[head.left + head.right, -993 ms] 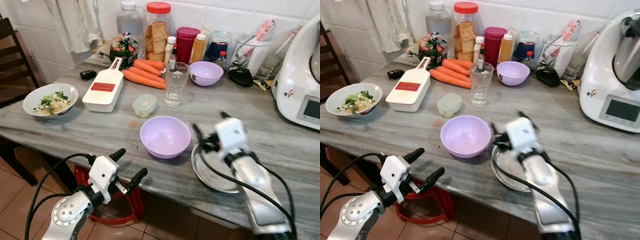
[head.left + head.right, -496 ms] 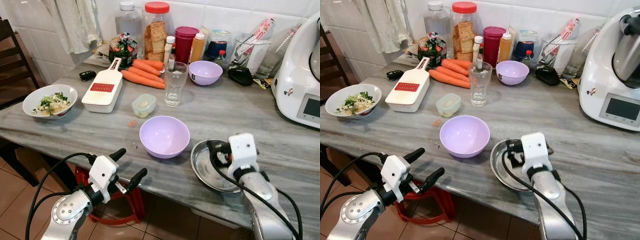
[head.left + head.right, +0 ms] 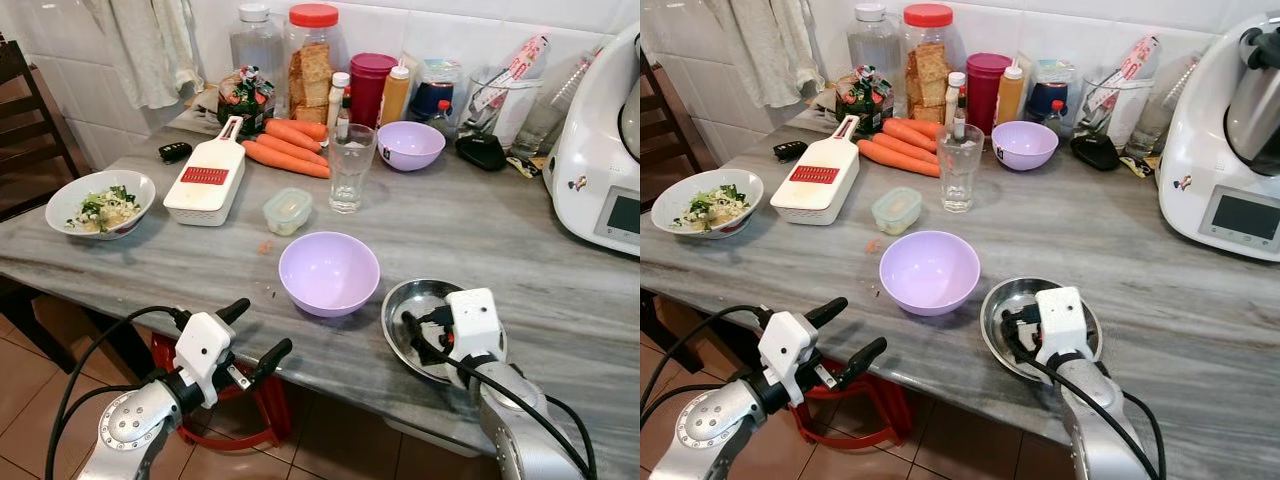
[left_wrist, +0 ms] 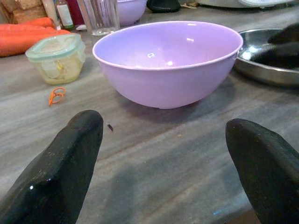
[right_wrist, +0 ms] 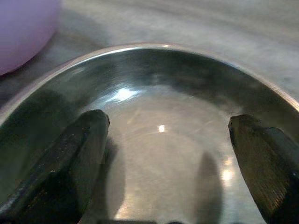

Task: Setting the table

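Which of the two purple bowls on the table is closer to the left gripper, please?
The larger purple bowl at the table's front edge, beside the steel plate; the smaller purple bowl sits far back among the jars. The left gripper points at the larger one.

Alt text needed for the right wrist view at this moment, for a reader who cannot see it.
The right gripper hangs open just over the inside of a shiny steel plate, one black finger on each side of the picture. Past the plate's rim lie the grey table and the edge of a purple bowl.
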Robot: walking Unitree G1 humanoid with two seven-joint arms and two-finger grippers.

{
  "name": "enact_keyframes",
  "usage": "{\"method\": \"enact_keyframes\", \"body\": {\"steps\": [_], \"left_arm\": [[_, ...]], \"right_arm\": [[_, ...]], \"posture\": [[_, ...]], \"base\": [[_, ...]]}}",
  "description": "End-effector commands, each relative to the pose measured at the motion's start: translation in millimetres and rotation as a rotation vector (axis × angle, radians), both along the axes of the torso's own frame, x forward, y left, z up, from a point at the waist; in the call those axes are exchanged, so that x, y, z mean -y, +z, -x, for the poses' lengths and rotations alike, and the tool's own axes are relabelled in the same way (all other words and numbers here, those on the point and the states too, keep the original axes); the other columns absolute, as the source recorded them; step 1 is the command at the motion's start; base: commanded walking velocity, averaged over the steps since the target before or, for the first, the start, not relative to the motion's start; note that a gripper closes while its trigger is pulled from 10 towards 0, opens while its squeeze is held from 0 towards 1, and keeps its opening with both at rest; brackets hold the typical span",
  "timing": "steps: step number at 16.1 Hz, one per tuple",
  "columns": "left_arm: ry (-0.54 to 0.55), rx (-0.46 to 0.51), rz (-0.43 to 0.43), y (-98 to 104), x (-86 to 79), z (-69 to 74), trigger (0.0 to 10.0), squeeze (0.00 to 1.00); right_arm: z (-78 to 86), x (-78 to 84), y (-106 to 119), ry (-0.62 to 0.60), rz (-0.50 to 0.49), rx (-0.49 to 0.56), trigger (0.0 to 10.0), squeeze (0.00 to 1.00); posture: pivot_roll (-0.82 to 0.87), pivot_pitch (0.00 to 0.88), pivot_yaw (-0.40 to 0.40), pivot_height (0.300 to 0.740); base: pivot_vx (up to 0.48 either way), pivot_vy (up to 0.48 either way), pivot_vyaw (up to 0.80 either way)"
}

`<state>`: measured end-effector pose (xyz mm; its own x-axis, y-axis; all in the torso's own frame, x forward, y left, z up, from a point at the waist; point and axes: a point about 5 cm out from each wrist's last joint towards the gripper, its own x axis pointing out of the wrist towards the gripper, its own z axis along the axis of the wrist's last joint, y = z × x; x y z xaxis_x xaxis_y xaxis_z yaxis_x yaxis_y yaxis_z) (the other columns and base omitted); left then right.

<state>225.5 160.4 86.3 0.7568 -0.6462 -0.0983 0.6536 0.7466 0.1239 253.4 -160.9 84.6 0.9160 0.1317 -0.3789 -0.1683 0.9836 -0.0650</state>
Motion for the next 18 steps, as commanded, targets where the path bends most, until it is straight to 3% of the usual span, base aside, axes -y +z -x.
{"method": "enact_keyframes", "body": {"steps": [1,18], "left_arm": [[-0.018,0.002,-0.005,4.1,0.0,0.8,10.0,0.0],[-0.036,-0.02,-0.004,8.9,1.1,3.3,10.0,0.0]], "right_arm": [[-1.7,-6.1,4.1,0.024,-0.051,-0.005,10.0,1.0],[-12.6,-28.7,2.0,0.092,-0.161,-0.018,10.0,1.0]], "posture": [[0.0,0.0,-0.007,0.74],[0.01,0.0,-0.006,0.74]], "base": [[0.0,0.0,0.0],[0.0,0.0,0.0]]}}
